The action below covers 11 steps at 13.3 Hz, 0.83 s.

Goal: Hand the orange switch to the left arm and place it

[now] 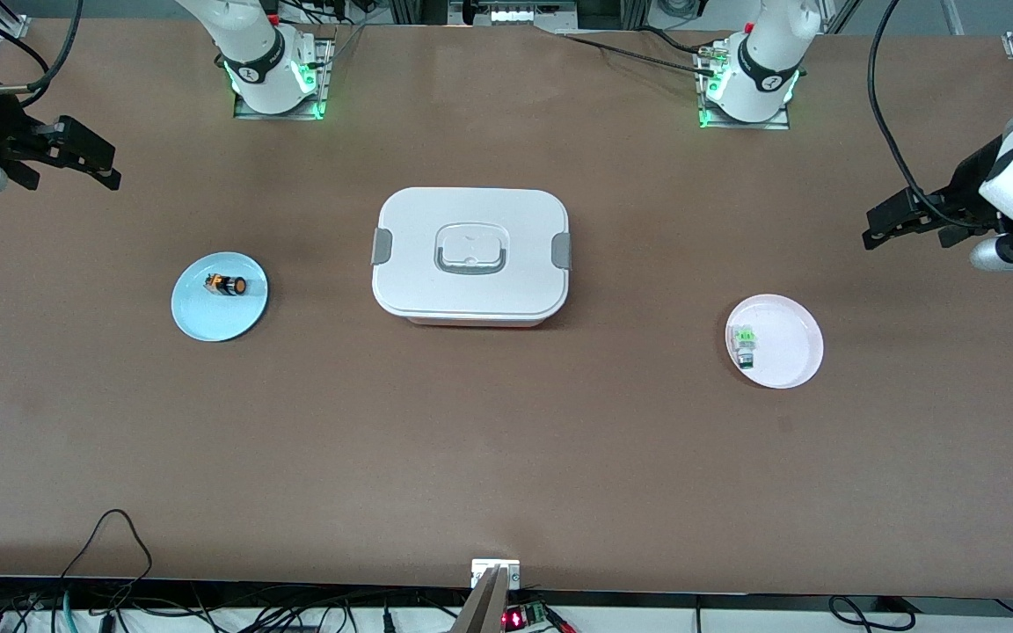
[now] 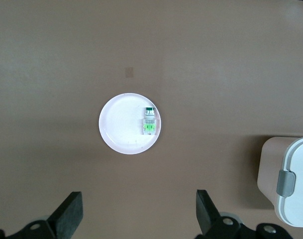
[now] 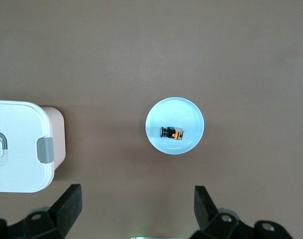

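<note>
Front view: the orange switch [image 1: 226, 285] is lying on the blue plate [image 1: 199, 315], at nine o'clock from the box [image 1: 470, 256]; the pink plate [image 1: 792, 356] is sitting toward four o'clock.

Left wrist view: the left gripper [image 2: 137, 213] is hanging spread and empty above the green switch [image 2: 150, 121].

Right wrist view: the right gripper [image 3: 136, 208] is hovering spread above the table [image 3: 141, 50].

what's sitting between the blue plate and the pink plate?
The box, lid on and latched, stands on the table between the blue plate and the pink plate; bare tabletop either side. Front view shows it.
</note>
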Tool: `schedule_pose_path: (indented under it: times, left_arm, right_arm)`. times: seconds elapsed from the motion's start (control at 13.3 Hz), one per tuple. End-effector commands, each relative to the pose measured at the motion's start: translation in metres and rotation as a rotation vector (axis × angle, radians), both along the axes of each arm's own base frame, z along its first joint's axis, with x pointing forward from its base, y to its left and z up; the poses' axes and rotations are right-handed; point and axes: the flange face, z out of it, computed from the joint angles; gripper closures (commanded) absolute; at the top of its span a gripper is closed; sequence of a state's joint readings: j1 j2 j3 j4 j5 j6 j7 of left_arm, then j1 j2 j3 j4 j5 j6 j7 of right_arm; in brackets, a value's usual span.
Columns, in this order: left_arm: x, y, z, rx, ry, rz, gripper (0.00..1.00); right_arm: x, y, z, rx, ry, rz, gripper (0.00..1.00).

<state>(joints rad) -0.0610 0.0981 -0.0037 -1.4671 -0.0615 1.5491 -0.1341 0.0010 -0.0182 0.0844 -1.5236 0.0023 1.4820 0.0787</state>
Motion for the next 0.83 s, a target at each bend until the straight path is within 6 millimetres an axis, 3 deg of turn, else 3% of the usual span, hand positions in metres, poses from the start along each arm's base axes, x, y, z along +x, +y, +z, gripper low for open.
schedule_pose_path:
  times: [0.0, 0.15, 0.3, 0.6, 0.75]
  left_arm:
    - [-0.004, -0.002, 0.008, 0.01, -0.008, -0.01, 0.0]
    - [-0.004, -0.001, 0.008, 0.01, -0.008, -0.008, 0.0]
    - [-0.003, -0.001, 0.007, 0.011, -0.006, -0.008, 0.0]
    - [-0.003, 0.0, 0.007, 0.011, -0.006, -0.008, 0.0]
    - [-0.003, 0.001, 0.007, 0.012, -0.007, -0.007, 0.0]
  right_arm:
    - [0.001, 0.0, 0.005, -0.003, -0.008, -0.008, 0.0]
    - [0.002, -0.005, 0.0, -0.008, 0.0, -0.013, 0.0]
    - [0.005, -0.003, -0.019, -0.025, 0.046, -0.009, 0.0]
    - [0.015, -0.007, -0.084, -0.024, 0.136, -0.02, 0.0]
    - [0.019, -0.025, -0.122, -0.024, 0.142, -0.05, 0.0]
